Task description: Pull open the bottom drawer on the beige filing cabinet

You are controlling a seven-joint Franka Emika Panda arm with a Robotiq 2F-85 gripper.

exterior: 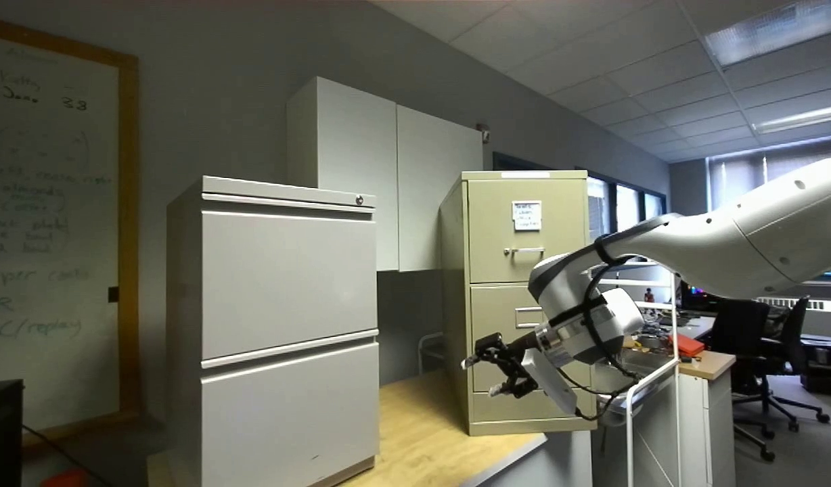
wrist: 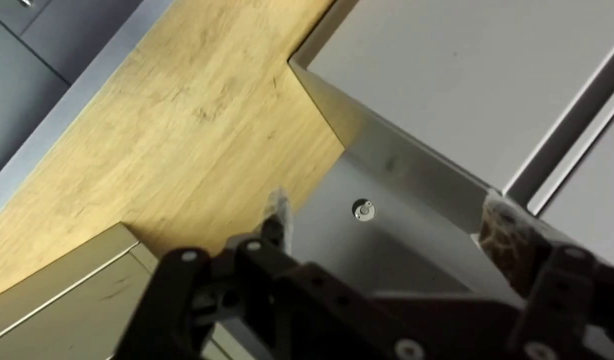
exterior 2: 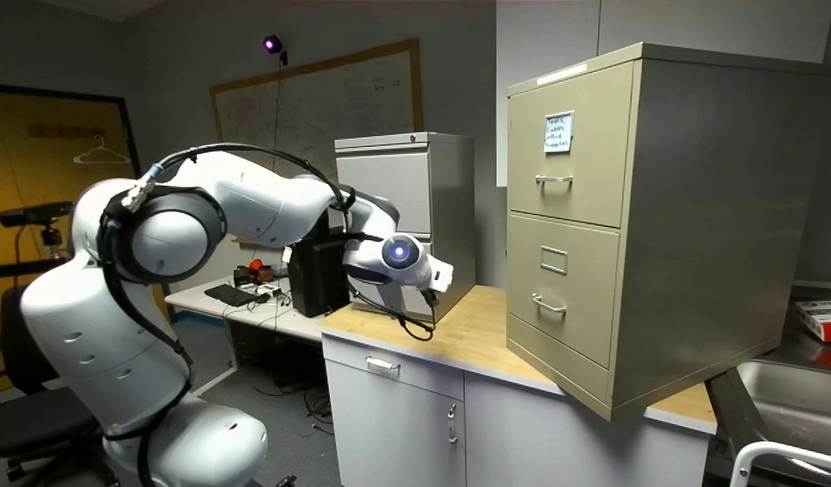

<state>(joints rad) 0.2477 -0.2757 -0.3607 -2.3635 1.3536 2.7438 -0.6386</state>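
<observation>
Bottom drawer [exterior 2: 572, 287] apparently unopened; end effector [wrist: 385, 207] spread apart, nothing gripped. Handle [exterior 2: 549, 304] to be grasped and pulled.

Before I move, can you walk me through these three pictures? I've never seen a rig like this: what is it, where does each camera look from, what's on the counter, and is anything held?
The machine is a jointed white arm ending in a black, two-fingered gripper. Two pictures come from cameras outside the robot, looking from different places. The wrist view comes from a camera riding on the arm itself, so the fingers loom large there.

On the wooden counter stand a grey cabinet and a beige cabinet; one corner of the beige one juts past the counter's edge. Your job is its bottom drawer, which is shut. The gripper is open and holds nothing.
</observation>
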